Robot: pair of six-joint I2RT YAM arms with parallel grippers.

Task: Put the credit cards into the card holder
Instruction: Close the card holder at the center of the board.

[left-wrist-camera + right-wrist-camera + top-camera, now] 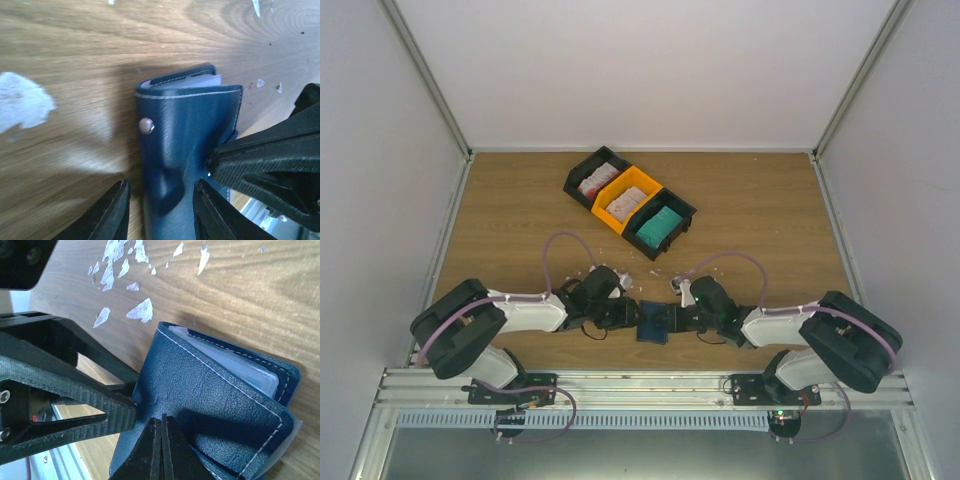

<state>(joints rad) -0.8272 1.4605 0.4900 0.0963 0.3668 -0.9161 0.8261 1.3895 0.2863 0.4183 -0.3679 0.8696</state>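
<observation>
The card holder (pixel 653 325), a navy folding wallet with a pale snap (pixel 146 125), lies closed on the table between both grippers near the front edge. My left gripper (pixel 161 184) is open and straddles one end of it; a gap shows beside the left finger. My right gripper (pixel 162 420) is shut, with its joined tips pressing on the cover (pixel 210 390) and nothing between them. Its finger (pixel 265 170) reaches in from the right. Pale inner sleeves (pixel 235 365) show at the wallet's edge. Credit cards sit in the far bins: white and red (pixel 598 180), white (pixel 627 202), teal (pixel 657 227).
Three joined bins, black (pixel 582 170), orange (pixel 642 181) and black (pixel 682 210), stand diagonally at the back centre. White scraps (pixel 142 310) (pixel 22 102) are scattered on the wood just beyond the grippers. A metal rail (pixel 640 385) runs along the near edge. Walls enclose the sides.
</observation>
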